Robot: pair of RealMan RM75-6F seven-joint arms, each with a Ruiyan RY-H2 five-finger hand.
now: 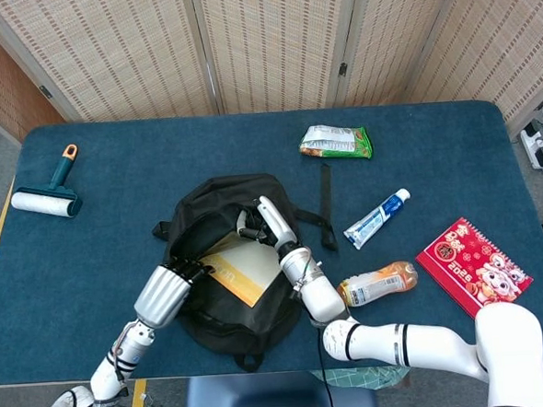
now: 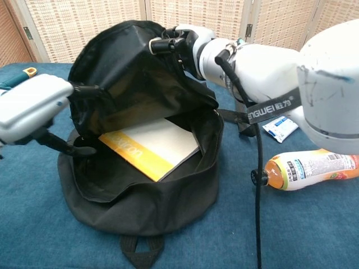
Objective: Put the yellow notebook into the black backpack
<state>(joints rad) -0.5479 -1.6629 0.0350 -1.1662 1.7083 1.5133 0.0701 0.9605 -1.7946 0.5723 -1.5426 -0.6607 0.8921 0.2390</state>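
Fingers of the right hand grip the black backpack flap raised, left hand spread empty beside the yellow notebook.

1. Backpack: black all over.
2. Notebook: yellow band, pale cream cover.
3. Table: dark blue cloth.
4. Booklet, at 4 o'clock: red, patterned with white and gold.
5. Bottle: orange drink.
6. Packet, at 12 o'clock: green and white.
7. Lint roller, at 10 o'clock: white roll, teal frame, orange handle tip.
8. Tube: white and blue.
9. Hands: left hand silver with black fingers; right hand white and black.
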